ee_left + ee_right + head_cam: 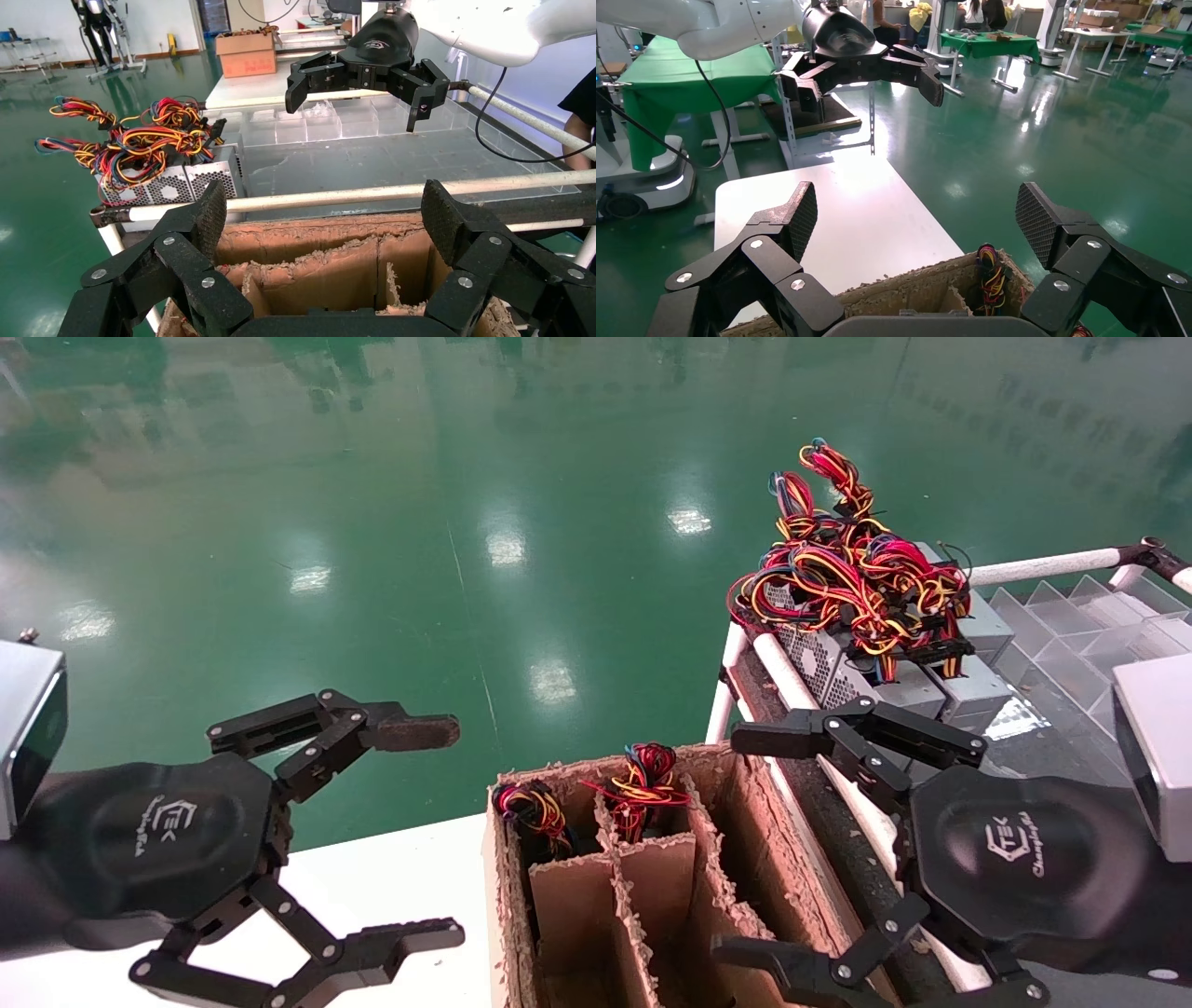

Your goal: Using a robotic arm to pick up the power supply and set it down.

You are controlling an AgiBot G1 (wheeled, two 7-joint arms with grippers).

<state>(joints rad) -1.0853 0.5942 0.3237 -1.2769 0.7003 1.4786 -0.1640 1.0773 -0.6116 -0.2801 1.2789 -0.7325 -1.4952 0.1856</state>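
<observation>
Grey power supplies [812,658] with perforated faces lie together on the right rack, a tangle of red, yellow and black wires [852,561] piled on them. They also show in the left wrist view [172,186]. My right gripper [726,845] stands open in front of them, over the right side of a torn cardboard box [570,896], holding nothing. My left gripper [456,833] is open and empty over the white table, left of the box. Two wire bundles [643,784] stick up from the box's far slots.
The cardboard box [309,242] has divider slots. A white pipe rail [1043,562] borders the rack, and clear plastic dividers [1071,617] stand to the right of the power supplies. The white table [828,210] lies left of the box, with green floor beyond.
</observation>
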